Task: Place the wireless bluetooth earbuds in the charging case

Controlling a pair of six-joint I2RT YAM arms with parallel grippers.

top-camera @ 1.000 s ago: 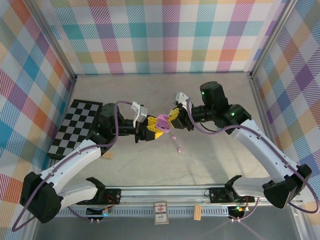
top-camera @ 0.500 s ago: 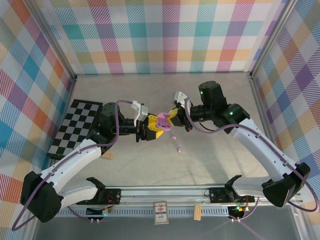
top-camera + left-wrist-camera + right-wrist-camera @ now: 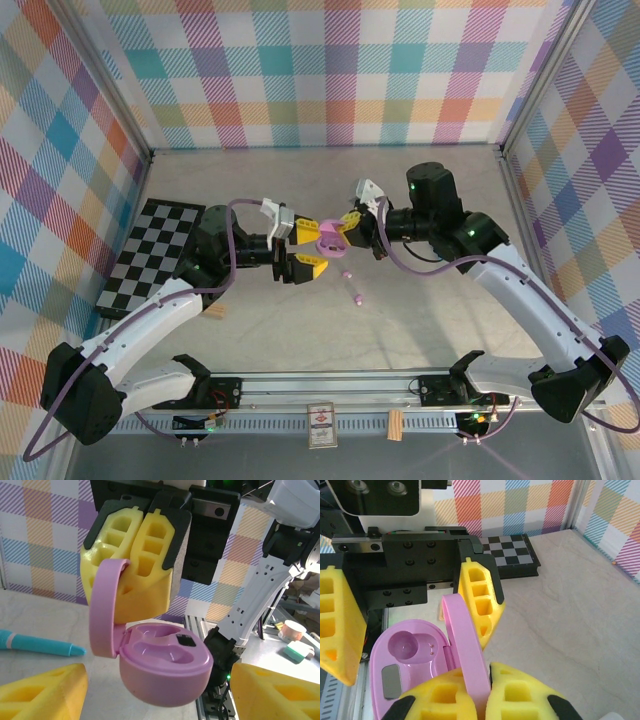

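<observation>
Earbuds (image 3: pixel 357 297) on table (image 3: pixel 420 310) from above — case (image 3: pixel 328 237) pinched by right end effector (image 3: pixel 345 230), left (image 3: pixel 308 248) agape.

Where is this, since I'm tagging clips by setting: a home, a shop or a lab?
Most likely a robotics lab test cell: a tabletop boxed in by pastel plaid-patterned walls, a black-and-white checkerboard panel lying flat, and a white left arm and right arm bolted to a metal rail.

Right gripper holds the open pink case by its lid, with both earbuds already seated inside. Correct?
Not quite. The right gripper does hold the open pink case by its lid, but the left wrist view shows its wells empty.
</observation>
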